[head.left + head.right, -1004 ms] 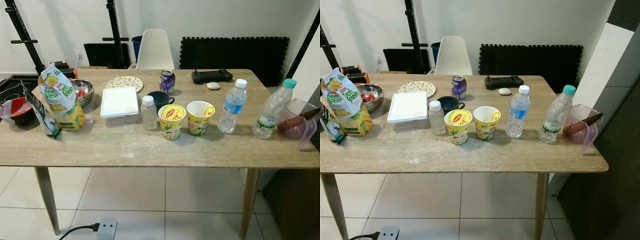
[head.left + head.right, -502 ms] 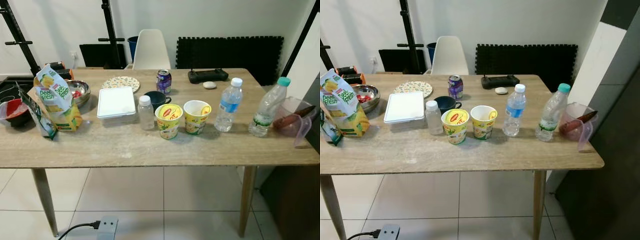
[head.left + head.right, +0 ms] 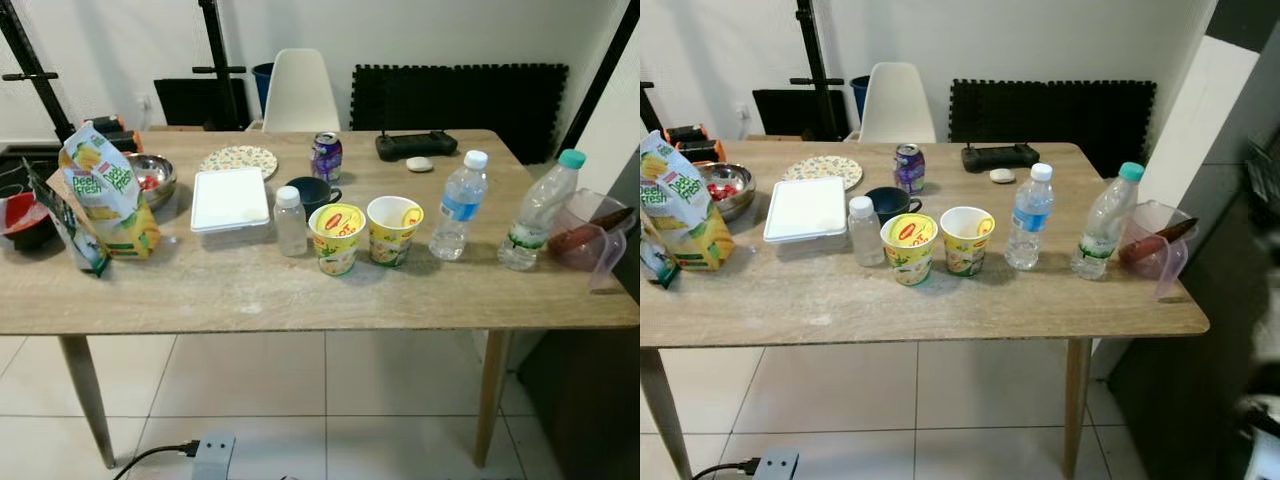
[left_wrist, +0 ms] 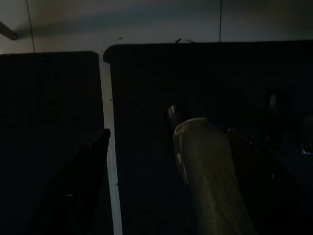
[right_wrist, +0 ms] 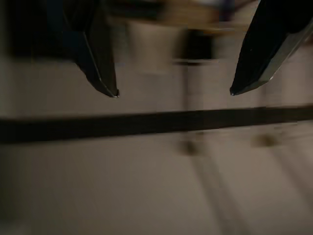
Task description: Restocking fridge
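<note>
Standing off from wooden table [image 3: 300,300], robot w/ right gripper [image 5: 173,93] wide open, empty, should square up to water bottle [image 3: 455,205] at centre-right; left gripper [image 4: 142,142] state can't tell.

right gripper [image 5: 173,93] fingers spread, left gripper [image 4: 139,134] dim

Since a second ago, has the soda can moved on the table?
No. The can stands between the plate and the black controller, as before; the whole picture shifted because the camera moved.
</note>
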`<state>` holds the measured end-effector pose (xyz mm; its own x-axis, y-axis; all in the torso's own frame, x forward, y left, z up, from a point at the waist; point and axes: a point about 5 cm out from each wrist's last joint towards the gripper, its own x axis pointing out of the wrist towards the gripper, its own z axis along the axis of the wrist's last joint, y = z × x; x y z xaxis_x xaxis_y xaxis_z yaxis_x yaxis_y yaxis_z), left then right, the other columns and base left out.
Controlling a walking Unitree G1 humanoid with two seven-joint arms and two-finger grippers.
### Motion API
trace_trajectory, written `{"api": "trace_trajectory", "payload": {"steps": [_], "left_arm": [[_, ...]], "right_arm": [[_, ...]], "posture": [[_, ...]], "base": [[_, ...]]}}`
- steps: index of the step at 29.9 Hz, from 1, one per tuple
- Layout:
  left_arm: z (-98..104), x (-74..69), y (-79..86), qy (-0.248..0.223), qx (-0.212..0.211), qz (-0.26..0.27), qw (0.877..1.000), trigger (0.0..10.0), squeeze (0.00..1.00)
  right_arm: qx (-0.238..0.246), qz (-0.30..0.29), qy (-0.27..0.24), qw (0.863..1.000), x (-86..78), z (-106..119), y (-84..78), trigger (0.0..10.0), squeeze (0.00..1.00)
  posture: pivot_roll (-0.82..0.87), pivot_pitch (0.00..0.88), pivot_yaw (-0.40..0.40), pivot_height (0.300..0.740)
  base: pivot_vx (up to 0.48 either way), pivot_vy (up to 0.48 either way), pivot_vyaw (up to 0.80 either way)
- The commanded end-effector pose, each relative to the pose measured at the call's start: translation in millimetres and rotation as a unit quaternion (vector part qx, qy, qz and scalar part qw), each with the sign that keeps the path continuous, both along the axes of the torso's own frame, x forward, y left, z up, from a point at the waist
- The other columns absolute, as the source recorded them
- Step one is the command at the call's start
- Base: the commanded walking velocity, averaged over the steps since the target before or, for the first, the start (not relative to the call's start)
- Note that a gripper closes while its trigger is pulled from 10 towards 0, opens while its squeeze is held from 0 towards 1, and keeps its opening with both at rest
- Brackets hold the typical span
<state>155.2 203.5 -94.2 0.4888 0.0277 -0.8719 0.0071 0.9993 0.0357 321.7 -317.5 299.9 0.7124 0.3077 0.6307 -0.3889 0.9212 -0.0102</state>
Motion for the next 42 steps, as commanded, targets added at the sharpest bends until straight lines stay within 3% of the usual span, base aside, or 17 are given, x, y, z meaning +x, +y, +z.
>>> {"api": "trace_trajectory", "payload": {"steps": [1, 6, 9, 10, 12, 16, 20, 24, 27, 29, 31, 37, 42], "left_arm": [[-1, -4.0, 1.1, 0.006, 0.0, 0.006, 1.0, 10.0, 0.0], [-1, -3.8, 0.7, 0.005, 0.0, 0.007, 1.0, 10.0, 0.0], [-2, -5.8, 0.4, 0.008, -0.001, 0.007, 1.0, 10.0, 0.0], [-2, -5.8, 0.4, 0.008, -0.001, 0.007, 1.0, 10.0, 0.0], [-3, -8.5, 0.0, 0.011, -0.002, 0.008, 1.0, 10.0, 0.0], [-4, -11.7, 0.0, 0.015, -0.002, 0.009, 1.0, 10.0, 0.0], [-6, -15.9, 0.3, 0.022, 0.0, 0.004, 1.0, 10.0, 0.0], [-7, -17.4, -0.3, 0.024, 0.001, 0.001, 1.0, 10.0, 0.0], [-7, -17.4, -0.5, 0.024, 0.0, 0.001, 1.0, 10.0, 0.0], [-7, -18.2, -1.5, 0.025, 0.0, 0.0, 1.0, 10.0, 0.0], [-7, -18.8, -2.3, 0.025, -0.001, -0.001, 1.0, 10.0, 0.0], [-8, -20.7, -3.6, 0.028, 0.0, -0.004, 1.0, 10.0, 0.0], [-9, -22.0, -4.6, 0.03, -0.001, -0.006, 1.0, 10.0, 0.0]], "right_arm": [[-0.048, 0.1, 0.007, 0.994, 6.7, -3, 32.0, 10.0, 0.0], [-0.085, 0.163, 0.013, 0.983, 9.9, -7, 54.0, 10.0, 0.0], [-0.204, 0.257, 0.074, 0.942, 20.9, -35, 103.8, 10.0, 0.0], [-0.204, 0.257, 0.074, 0.942, 20.9, -35, 103.8, 10.0, 0.0], [-0.281, 0.25, 0.126, 0.918, 34.4, -54, 126.9, 10.0, 0.0], [-0.324, 0.219, 0.16, 0.906, 43.9, -64, 134.0, 10.0, 0.0], [-0.403, 0.155, 0.211, 0.877, 56.3, -86, 145.2, 10.0, 0.0], [-0.417, 0.142, 0.246, 0.864, 61.3, -104, 155.4, 10.0, 0.0], [-0.421, 0.142, 0.248, 0.861, 61.8, -105, 157.0, 10.0, 0.0], [-0.473, 0.11, 0.251, 0.837, 65.1, -111, 161.0, 10.0, 0.0], [-0.512, 0.066, 0.24, 0.822, 70.5, -109, 163.6, 10.0, 0.0], [-0.549, 0.028, 0.215, 0.807, 76.2, -106, 169.4, 10.0, 0.0], [-0.58, 0.037, 0.204, 0.788, 75.8, -110, 176.9, 10.0, 0.0]], "posture": [[-0.06, 0.0, -0.032, 0.74], [-0.06, 0.0, -0.033, 0.74], [-0.05, 0.0, -0.04, 0.74], [-0.05, 0.0, -0.04, 0.74], [-0.05, 0.0, -0.044, 0.74], [-0.05, 0.0, -0.045, 0.74], [-0.06, 0.0, -0.044, 0.74], [-0.06, 0.0, -0.049, 0.74], [-0.06, 0.0, -0.049, 0.74], [-0.05, 0.0, -0.051, 0.74], [-0.05, 0.0, -0.051, 0.74], [-0.05, 0.0, -0.054, 0.74], [-0.05, 0.0, -0.055, 0.74]], "base": [[0.0, 0.0, 0.0], [0.0, 0.0, 0.0], [0.0, 0.0, 0.0], [0.0, 0.0, 0.0], [0.0, 0.0, 0.0], [0.0, 0.0, 0.0], [0.0, 0.0, 0.0], [0.0, 0.0, 0.0], [0.0, 0.0, 0.0], [0.0, 0.0, 0.0], [0.0, 0.0, 0.0], [0.0, 0.0, 0.0], [0.0, 0.0, 0.0]]}}
